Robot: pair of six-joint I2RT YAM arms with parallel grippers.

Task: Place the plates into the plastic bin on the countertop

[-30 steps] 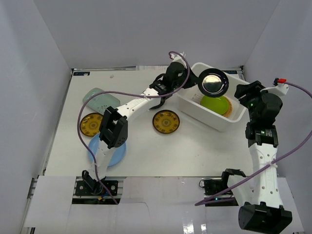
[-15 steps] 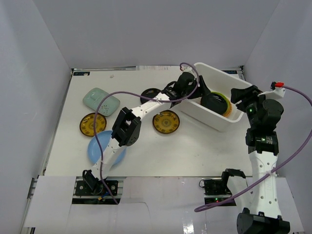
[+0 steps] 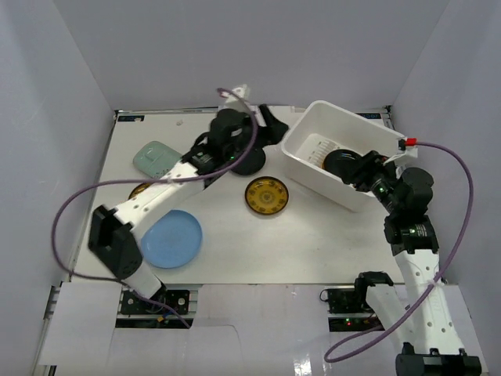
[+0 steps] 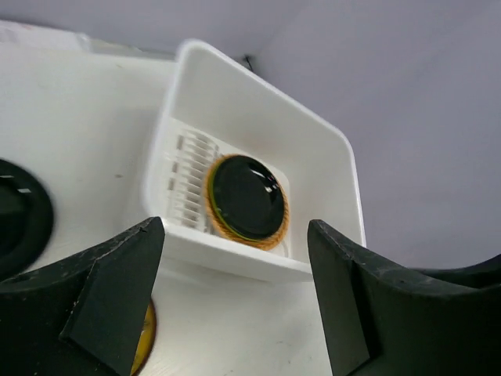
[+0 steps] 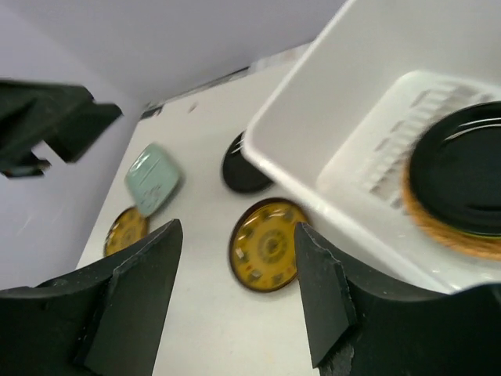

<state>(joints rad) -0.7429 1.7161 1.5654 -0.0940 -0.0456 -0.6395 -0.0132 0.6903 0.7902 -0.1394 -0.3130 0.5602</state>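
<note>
The white plastic bin [image 3: 307, 139] stands at the back right of the countertop [image 3: 329, 235]. In it a glossy black plate [image 3: 341, 162] lies on top of a woven orange-tan one [image 4: 275, 236]. On the countertop lie another black plate [image 3: 249, 163], a gold-patterned plate [image 3: 266, 194], a second gold one [image 5: 125, 229] largely under the left arm, a mint-green oblong plate [image 3: 156, 159] and a light blue plate [image 3: 171, 237]. My left gripper [image 3: 272, 119] hangs open and empty just left of the bin. My right gripper [image 3: 362, 171] is open and empty over the bin's near right rim.
Grey walls close in the countertop on the left, back and right. The left arm stretches diagonally over the left half, its purple cable [image 3: 78, 204] looping above the plates there. The right arm's cable [image 3: 462, 188] arcs along the right wall.
The left gripper opened, left the black plate in the bin and drew back to the left out of the bin. The right gripper moved left over the bin's right rim.
</note>
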